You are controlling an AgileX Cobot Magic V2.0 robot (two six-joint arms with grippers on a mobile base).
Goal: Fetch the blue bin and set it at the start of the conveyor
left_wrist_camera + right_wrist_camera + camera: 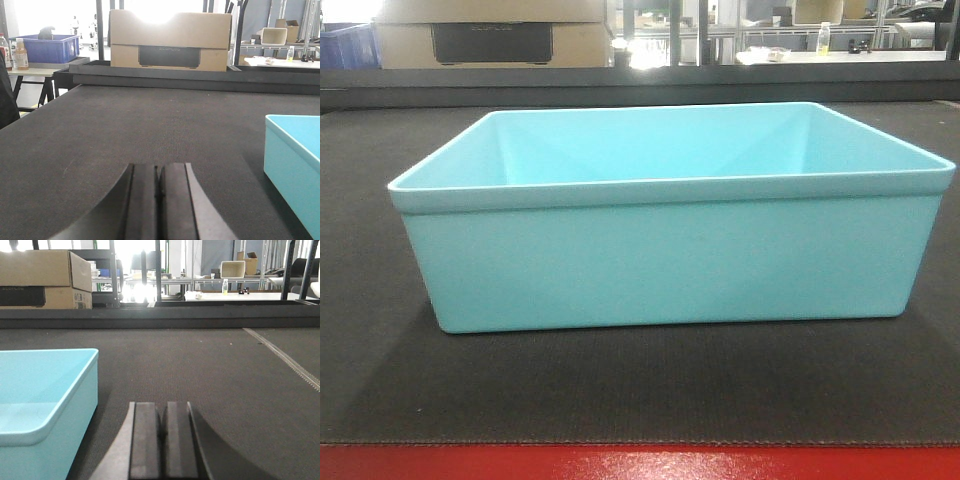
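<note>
The left tool (159, 200) lies low over the belt with its two dark pads pressed together, nothing between them. The right tool (163, 440) sits the same way, pads closed flat against each other and holding nothing.

Between the two stands the light turquoise, smooth plastic rectangular bin (670, 225), upright and open at the top, with nothing visible inside it. It rests squarely on the wide dark grey woven conveyor belt (640, 390), a little back from the red strip (640, 462) that runs along the belt's front edge. From the left wrist view the bin's wall shows at the right edge, apart from the tool; from the right wrist view its corner shows at the left, just beside the tool but not touching it.

No object lies on the belt between either tool and the bin. Beyond the far edge of the belt runs a low dark rail (200, 77), and behind that stands a brown cardboard box with a dark rectangular panel. Further left, on a separate tabletop, sits a dark royal-blue plastic crate (47, 47) with a drink bottle (21, 54) beside it. A pale seam (285, 357) crosses the belt diagonally to the right.
</note>
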